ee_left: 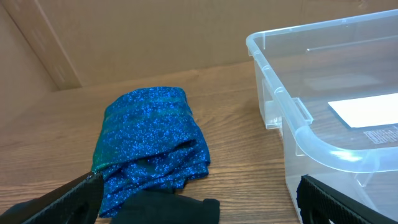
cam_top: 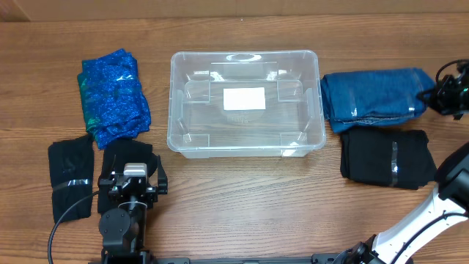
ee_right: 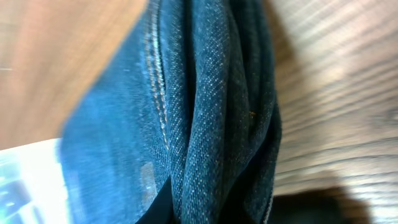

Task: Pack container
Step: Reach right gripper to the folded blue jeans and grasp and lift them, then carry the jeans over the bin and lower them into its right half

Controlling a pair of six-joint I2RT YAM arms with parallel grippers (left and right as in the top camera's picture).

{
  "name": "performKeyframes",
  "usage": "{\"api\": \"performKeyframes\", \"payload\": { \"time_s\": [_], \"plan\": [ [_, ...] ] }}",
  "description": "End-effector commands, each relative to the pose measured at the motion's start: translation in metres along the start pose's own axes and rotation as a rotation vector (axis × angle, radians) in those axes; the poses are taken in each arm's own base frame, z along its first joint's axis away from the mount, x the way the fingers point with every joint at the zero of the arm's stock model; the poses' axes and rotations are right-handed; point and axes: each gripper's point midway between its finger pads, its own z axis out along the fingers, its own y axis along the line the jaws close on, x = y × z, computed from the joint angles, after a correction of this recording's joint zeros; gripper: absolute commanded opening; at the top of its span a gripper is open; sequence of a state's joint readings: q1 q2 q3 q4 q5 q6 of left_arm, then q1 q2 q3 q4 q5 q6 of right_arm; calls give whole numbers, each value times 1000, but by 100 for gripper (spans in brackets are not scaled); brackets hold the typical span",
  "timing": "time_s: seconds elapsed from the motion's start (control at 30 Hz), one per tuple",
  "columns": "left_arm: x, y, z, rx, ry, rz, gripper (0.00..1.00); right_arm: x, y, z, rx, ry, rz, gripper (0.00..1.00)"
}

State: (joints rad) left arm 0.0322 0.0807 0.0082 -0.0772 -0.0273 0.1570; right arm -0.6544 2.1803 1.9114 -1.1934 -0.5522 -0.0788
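Note:
The clear container (cam_top: 245, 103) stands mid-table with a white label on its bottom; its corner also shows in the left wrist view (ee_left: 311, 134). My left gripper (cam_top: 132, 180) is open and empty, low over a black garment (cam_top: 128, 155) that shows between its fingers (ee_left: 199, 208). A sparkly blue garment (cam_top: 112, 95) lies left of the container, just beyond that gripper (ee_left: 152, 140). My right gripper (cam_top: 432, 95) is at the right end of the folded jeans (cam_top: 374, 99). The right wrist view is filled with denim (ee_right: 205, 112), with a fold pinched between dark fingers at the bottom.
A second black garment (cam_top: 71, 176) lies at the far left front. A folded black garment (cam_top: 387, 158) lies in front of the jeans. The right arm's white link (cam_top: 425, 220) crosses the front right corner.

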Motion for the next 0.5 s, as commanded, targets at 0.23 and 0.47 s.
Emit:
{"api": "performKeyframes", "payload": {
  "time_s": [0.23,0.47],
  "plan": [
    [0,-1,0,1,-3,0,100,-1,174,-208,-255,-445,-216,4],
    [0,-1,0,1,-3,0,100,53,249,-271,-379,-532,-334,4]
  ]
}}
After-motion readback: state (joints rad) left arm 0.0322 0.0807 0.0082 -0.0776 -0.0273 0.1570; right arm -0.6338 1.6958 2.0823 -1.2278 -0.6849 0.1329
